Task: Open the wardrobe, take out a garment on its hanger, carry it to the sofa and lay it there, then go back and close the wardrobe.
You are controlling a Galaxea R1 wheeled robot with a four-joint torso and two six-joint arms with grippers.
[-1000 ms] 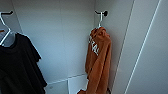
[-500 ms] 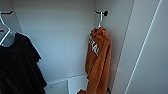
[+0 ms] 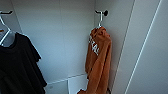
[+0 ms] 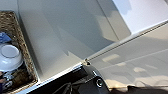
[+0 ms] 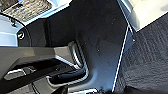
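The wardrobe (image 3: pixel 62 37) stands open before me in the head view, its white back wall showing. The orange garment (image 3: pixel 98 65) with a white mark hangs inside on the right, close to the side wall. Its thin white hanger (image 3: pixel 100 21) hooks over a short dark peg (image 3: pixel 103 12) near the top. The garment's lower part runs past the picture's bottom edge.
A black garment (image 3: pixel 17 67) hangs on its own white hanger (image 3: pixel 5 32) at the left of the wardrobe. A white panel or door (image 3: pixel 150 50) stands at the right. A wicker basket (image 4: pixel 23 47) holding a white bowl (image 4: pixel 10 56) sits beside a white panel. Dark carpet (image 5: pixel 147 55) lies below.
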